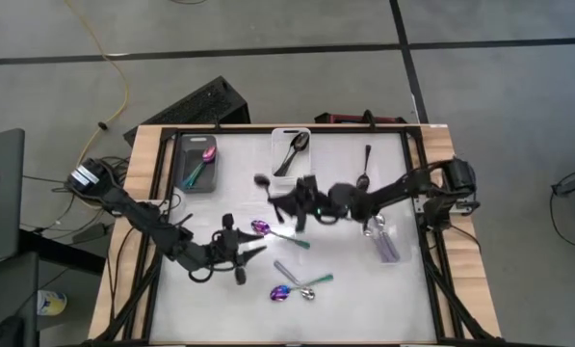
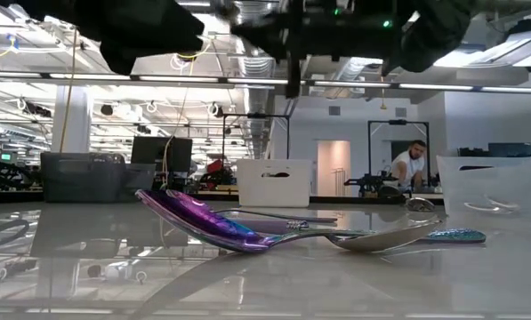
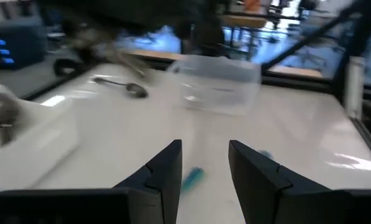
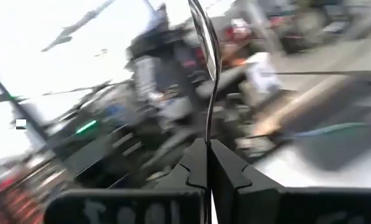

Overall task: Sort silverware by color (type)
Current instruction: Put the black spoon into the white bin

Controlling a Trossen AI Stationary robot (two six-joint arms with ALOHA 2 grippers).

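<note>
The right gripper point(image 1: 279, 204), just below the white bin point(image 1: 290, 151), pinches a black spoon point(image 4: 205, 68) between closed fingers. Left of it, the left gripper point(image 3: 204, 177) hovers part-open, empty, near a purple spoon's bowl.

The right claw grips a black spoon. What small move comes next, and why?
Probably bring it to the left claw and hand it over. The right claw is shut on the black spoon beside the white bin, which already holds another black spoon. The left claw hovers open near a purple spoon.
</note>
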